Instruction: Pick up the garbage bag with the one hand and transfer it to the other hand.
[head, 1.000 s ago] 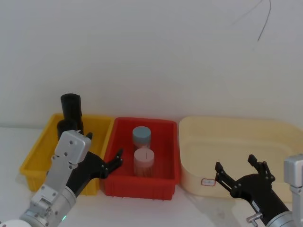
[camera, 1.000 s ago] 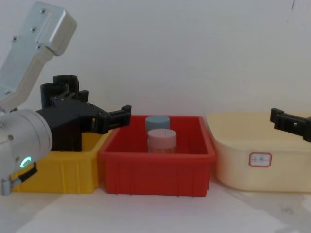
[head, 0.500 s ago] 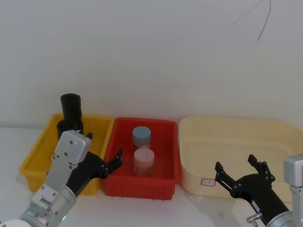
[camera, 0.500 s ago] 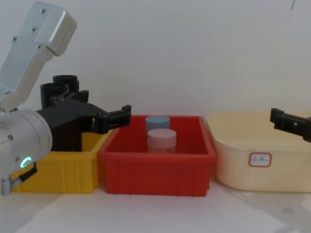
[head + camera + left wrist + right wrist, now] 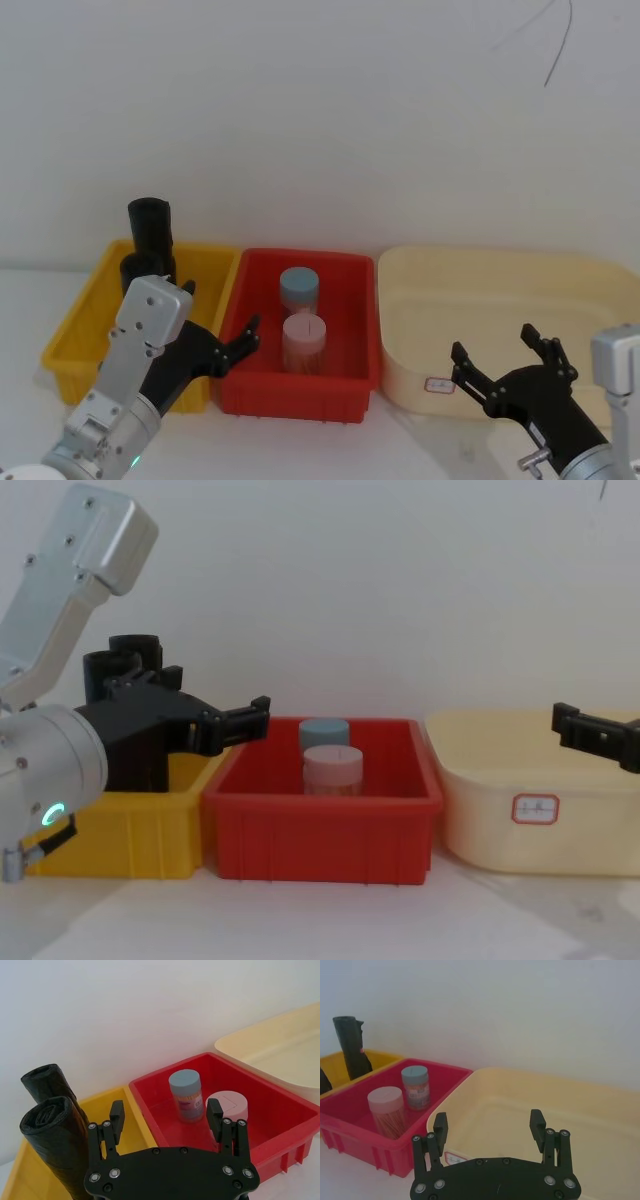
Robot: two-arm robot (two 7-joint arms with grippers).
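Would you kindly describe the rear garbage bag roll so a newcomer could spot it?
Start at the yellow bin, the leftmost from the robot's side, which holds two black rolls. The rear garbage bag roll is the one nearer the wall, behind its twin, its top rising above the bin's rim.

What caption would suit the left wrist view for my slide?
Open left pincer near the garbage bag and a second roll standing in the yellow bin.

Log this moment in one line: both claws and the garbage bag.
left claw: open, near yellow bin | right claw: open, before cream tub | garbage bag: upright in yellow bin, ungripped
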